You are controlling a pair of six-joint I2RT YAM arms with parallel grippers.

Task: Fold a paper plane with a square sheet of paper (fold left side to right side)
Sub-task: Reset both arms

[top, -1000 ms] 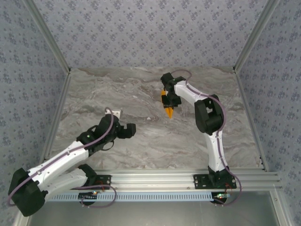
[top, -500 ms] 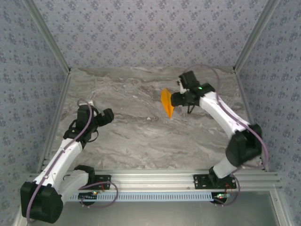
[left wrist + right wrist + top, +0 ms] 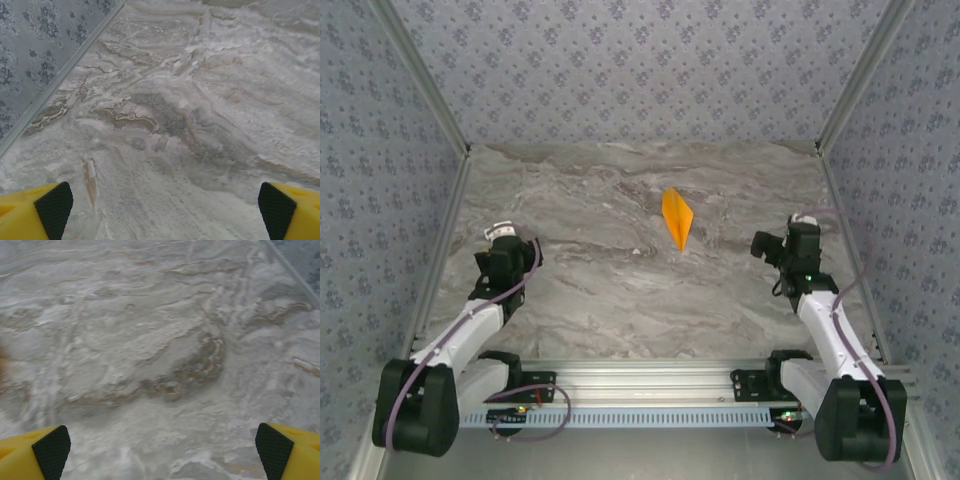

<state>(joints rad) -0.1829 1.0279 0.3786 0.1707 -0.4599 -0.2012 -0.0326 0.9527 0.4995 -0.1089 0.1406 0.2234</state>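
Observation:
The orange-yellow sheet of paper lies folded as a narrow, kite-shaped paper plane (image 3: 677, 218) on the marble table, right of centre, its point toward the near edge. Nothing touches it. My left gripper (image 3: 523, 250) sits far to the plane's left, drawn back near the left wall. In the left wrist view it (image 3: 165, 212) is open, with yellow fingers (image 3: 30, 215) wide apart over bare marble. My right gripper (image 3: 767, 244) is to the plane's right and slightly nearer. In the right wrist view it (image 3: 162, 452) is open, its black pads (image 3: 272, 450) far apart with nothing between them.
The marble table (image 3: 620, 290) is walled by patterned panels with metal posts: left wall edge (image 3: 445, 240), right wall edge (image 3: 845, 240). An aluminium rail (image 3: 650, 380) carrying both arm bases runs along the near edge.
The right gripper has opened, let go of the paper plane and pulled back to the right. The plane now lies flat on the table. The left arm has drawn back to the left.

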